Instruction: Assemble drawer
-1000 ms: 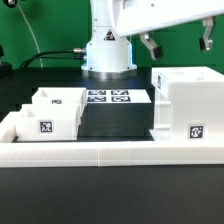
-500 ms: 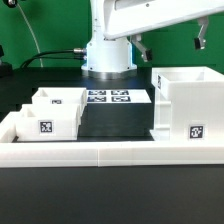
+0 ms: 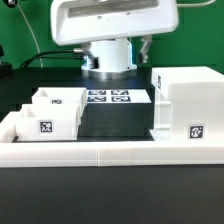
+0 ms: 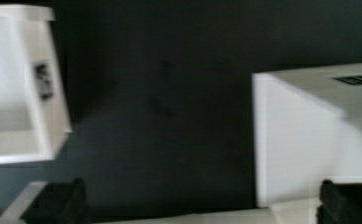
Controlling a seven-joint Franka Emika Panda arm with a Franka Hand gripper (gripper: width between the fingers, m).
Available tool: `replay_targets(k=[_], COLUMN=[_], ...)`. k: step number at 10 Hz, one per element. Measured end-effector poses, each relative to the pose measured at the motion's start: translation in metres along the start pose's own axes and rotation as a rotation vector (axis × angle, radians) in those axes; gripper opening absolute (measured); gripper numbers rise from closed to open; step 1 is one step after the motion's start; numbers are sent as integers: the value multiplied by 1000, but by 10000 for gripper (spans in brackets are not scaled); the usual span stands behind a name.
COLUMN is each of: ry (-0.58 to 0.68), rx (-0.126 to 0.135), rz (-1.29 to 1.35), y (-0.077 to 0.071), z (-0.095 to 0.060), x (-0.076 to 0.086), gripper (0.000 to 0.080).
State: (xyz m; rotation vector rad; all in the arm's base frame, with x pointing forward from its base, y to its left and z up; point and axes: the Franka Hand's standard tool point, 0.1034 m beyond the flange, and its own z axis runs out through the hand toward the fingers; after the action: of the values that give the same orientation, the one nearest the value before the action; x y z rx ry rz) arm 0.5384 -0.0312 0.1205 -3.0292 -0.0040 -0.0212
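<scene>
Change: the gripper (image 4: 204, 200) has been swung from the box shell (image 3: 188, 105) side towards the middle.
Gripper: fingers spread wide, nothing held.
Drawer parts: shell below to one side, trays (image 3: 50, 112) below to the other, untouched.
Meaning: a first pick is judged near.

The box shell (image 3: 188, 105) looks like smooth white plastic, nearly matt, with only a faint sheen; its square tag (image 3: 195, 131) is flat black-and-white print. Beside the box shell the table (image 3: 115, 122) is black and matt, giving no glare. Across that dark surface from the box shell, the two trays (image 3: 62, 118) show the same smooth white plastic. My fingers (image 4: 57, 200) look dark and matt, though blurred. Above the box shell, my arm's casing (image 3: 115, 22) is glossy white.
</scene>
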Motion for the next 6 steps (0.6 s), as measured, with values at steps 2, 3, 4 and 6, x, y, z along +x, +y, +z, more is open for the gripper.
replay_targets(k=[2,3,4,6], ry=[-2,-3,-3,-4], rx=[3,4,3,-4], rz=[10,5,7,7], y=[6,4,6,9], z=[2,3,3,5], x=[-1,-1,-1,-3], gripper=[649,649,649,649])
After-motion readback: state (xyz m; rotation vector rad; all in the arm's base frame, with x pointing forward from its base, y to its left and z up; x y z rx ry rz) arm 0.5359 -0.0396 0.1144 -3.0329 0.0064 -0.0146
